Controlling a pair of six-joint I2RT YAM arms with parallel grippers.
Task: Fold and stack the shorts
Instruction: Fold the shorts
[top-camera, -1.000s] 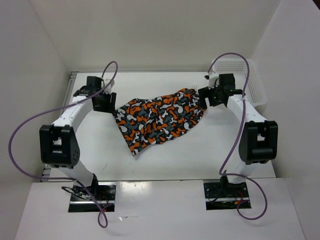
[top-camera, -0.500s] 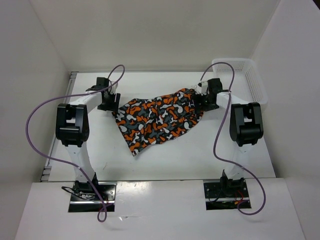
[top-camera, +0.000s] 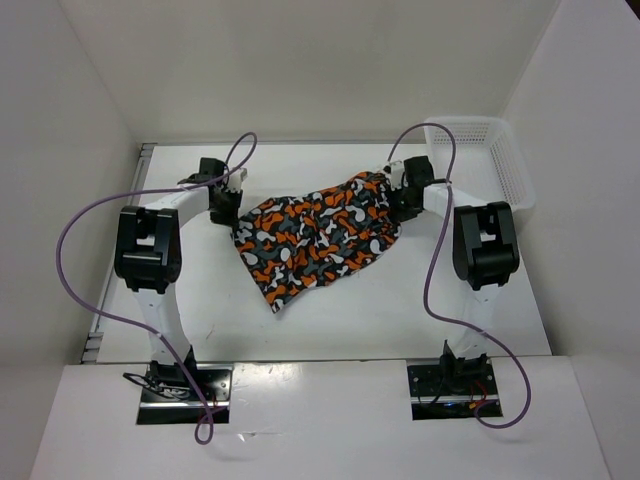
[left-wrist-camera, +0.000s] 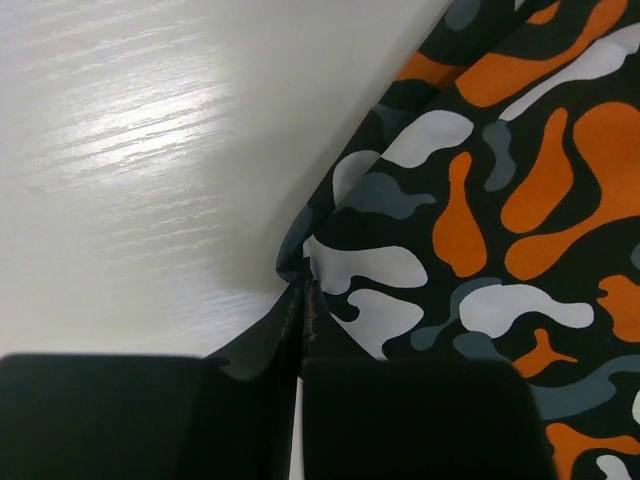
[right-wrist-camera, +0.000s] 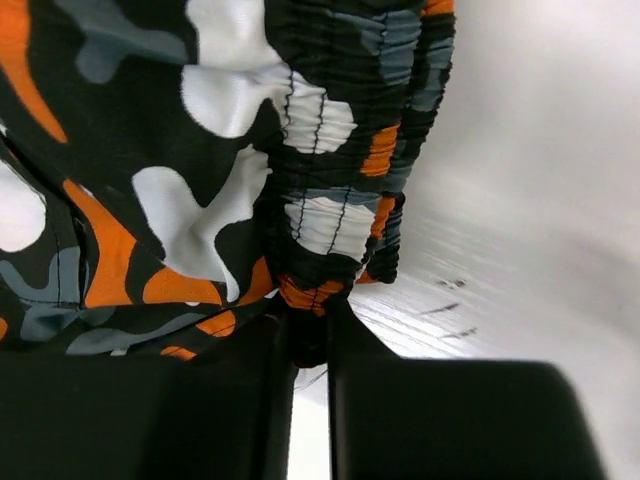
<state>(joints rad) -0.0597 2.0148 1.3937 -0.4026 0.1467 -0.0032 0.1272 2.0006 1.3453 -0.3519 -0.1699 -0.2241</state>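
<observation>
Orange, black, white and grey blotches cover the soft cloth shorts (top-camera: 320, 235). They lie spread out in the middle of the smooth white counter (top-camera: 430, 300). The shorts are not flat. They have bumps and wrinkles, and one pointed corner reaches toward the near side of the counter.

The black left hand (left-wrist-camera: 303, 300) is down low at the left edge of the shorts. Its two fingers are pressed together, with a thin bit of the cloth edge pinched between them. In the left wrist view the cloth fans out to the right of that pinch, and bare counter shows on the left.

The black right hand (right-wrist-camera: 308, 335) is at the right edge of the shorts. Its fingers are squeezed tight on the stretchy band at the top of the shorts. The band is scrunched into many small folds just past the fingers, and bare counter shows to the right of it.

The cloth runs from one hand across to the other.

A white plastic basket with small holes (top-camera: 490, 150) sits at the far right corner of the counter. It is near the right arm and apart from the shorts.
</observation>
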